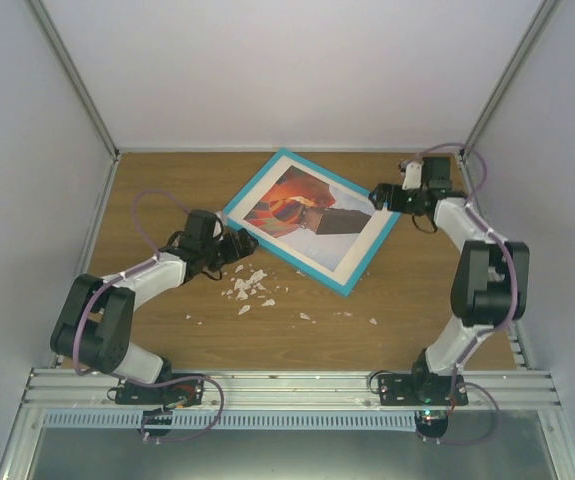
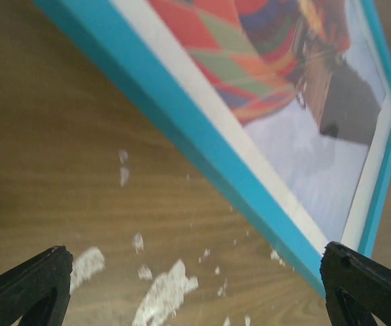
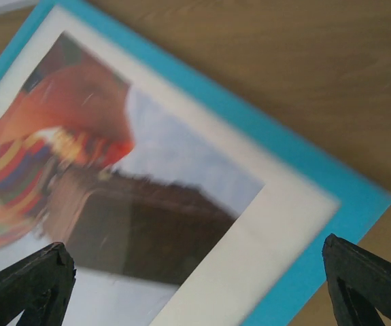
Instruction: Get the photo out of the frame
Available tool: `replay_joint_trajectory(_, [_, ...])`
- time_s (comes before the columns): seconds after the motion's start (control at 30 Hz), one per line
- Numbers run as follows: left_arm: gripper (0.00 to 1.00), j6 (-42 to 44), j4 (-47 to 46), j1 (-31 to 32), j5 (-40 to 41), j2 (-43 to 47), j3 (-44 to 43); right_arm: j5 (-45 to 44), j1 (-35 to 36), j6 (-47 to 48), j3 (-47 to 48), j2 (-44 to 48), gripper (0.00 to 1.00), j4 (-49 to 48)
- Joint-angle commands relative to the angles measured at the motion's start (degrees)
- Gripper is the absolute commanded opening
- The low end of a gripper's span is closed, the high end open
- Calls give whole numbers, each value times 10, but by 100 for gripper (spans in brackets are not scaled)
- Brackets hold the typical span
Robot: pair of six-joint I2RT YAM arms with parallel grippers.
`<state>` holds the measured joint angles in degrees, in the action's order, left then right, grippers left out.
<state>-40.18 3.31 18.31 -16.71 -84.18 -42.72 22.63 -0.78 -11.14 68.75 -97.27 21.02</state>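
Turquoise frame (image 1: 287,251) lies face up towards the back of the wooden table (image 1: 417,300), the balloon photo (image 1: 302,208) not yet out of it.

Left gripper (image 1: 244,243) hovers at the frame's left corner, right gripper (image 1: 375,193) at its right corner; both wrist views show fingers spread wide, holding nothing; white flakes (image 1: 247,288) litter the wood beside the left arm; the frame looks light and rigid, its thin rim the surest place to pinch; the print is probably thin paper, easily creased or torn, likely best reached from the back once the frame is turned over.
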Motion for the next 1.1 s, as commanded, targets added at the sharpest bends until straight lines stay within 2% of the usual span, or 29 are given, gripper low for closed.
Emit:
replay_joint_trajectory(0.0, [99, -40, -67, 25, -39, 11, 24, -3, -28, 44, 87, -94, 100, -33])
replay_joint_trajectory(0.2, [99, -64, -100, 62, -51, -30, 27, 15, -40, 77, 215, -226, 100, 1])
replay_joint_trajectory(0.47, [99, -35, -88, 63, -45, -95, -11, 54, -41, 92, 240, -294, 100, 38])
replay_joint_trajectory(0.6, [99, -28, -90, 63, -39, -114, -17, 74, -40, 94, 200, -285, 98, 44])
replay_joint_trajectory(0.73, [99, -7, -77, 63, -42, -137, -37, 96, -39, 72, 117, -237, 97, 15])
replay_joint_trajectory(1.07, [99, 44, -38, 61, -39, -178, -90, 112, -2, -4, -131, -64, 97, -56])
